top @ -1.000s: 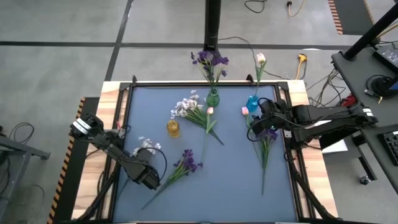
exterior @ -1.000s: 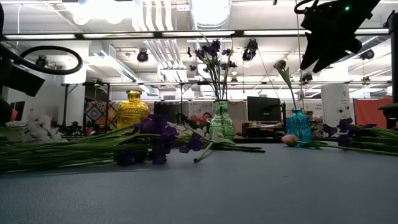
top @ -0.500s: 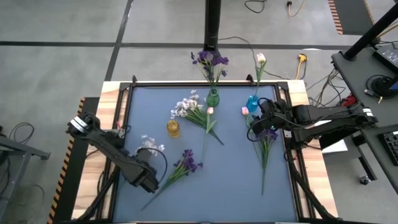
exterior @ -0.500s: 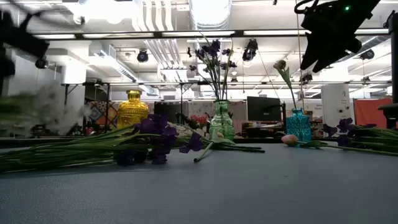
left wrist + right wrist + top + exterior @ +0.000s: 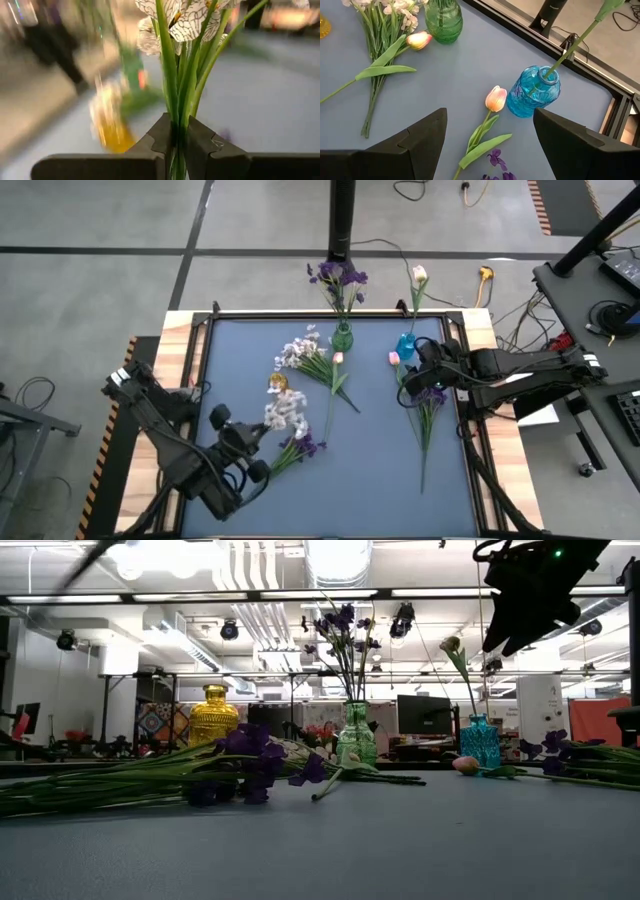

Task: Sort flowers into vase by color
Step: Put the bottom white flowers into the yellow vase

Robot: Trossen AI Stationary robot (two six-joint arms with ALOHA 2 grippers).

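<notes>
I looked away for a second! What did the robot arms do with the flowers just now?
The left gripper, shut on the white flower sprig, lifted it off the mat and swung it toward the yellow vase. The right gripper stayed open above the pink tulip by the blue vase. The green vase and the flowers lying on the mat did not move.

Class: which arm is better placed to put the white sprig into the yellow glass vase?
Left. Its tool is shut on the white-blossomed green-stemmed sprig beside the yellow glass vase; the right tool hovers open across the table.
</notes>
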